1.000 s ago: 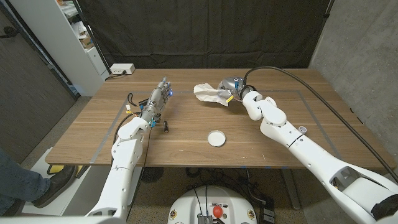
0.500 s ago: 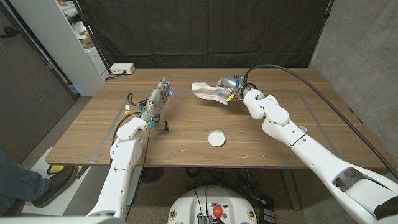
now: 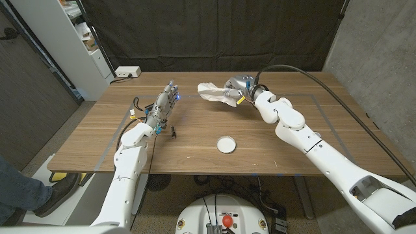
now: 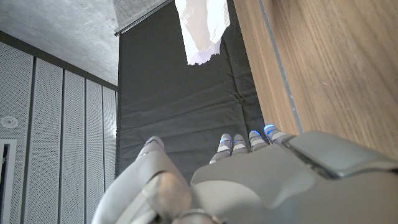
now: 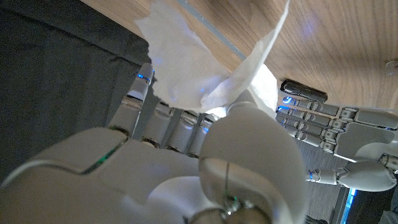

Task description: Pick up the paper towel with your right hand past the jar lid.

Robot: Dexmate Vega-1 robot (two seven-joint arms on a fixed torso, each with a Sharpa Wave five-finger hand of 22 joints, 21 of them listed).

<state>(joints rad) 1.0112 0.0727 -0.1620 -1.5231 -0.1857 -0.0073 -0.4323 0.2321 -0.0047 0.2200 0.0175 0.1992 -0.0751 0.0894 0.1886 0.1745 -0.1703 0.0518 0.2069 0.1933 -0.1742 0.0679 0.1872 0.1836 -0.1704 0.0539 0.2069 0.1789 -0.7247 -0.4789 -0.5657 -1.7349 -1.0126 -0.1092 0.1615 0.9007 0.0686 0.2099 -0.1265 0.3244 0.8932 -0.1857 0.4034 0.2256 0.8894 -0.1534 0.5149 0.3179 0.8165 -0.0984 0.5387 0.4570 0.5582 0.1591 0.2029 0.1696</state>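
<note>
A crumpled white paper towel (image 3: 212, 91) hangs clear of the table at the far middle, gripped by my right hand (image 3: 238, 90). In the right wrist view the paper towel (image 5: 205, 74) is pinched between the thumb and the fingers (image 5: 180, 127). The towel (image 4: 200, 28) also shows in the left wrist view. A round white jar lid (image 3: 226, 143) lies on the wooden table (image 3: 260, 143) nearer to me, well short of the towel. My left hand (image 3: 164, 107) stretches along the table's left side, fingers extended, holding nothing.
A small black cylinder (image 3: 173, 132) lies beside my left hand; it also shows as a dark object (image 5: 303, 91) in the right wrist view. A white power strip (image 3: 127, 72) sits at the far left corner. A person's shoe (image 3: 55, 190) is at bottom left.
My right hand has carried the paper towel slightly up and to the far left. The left arm and lid have not moved.
</note>
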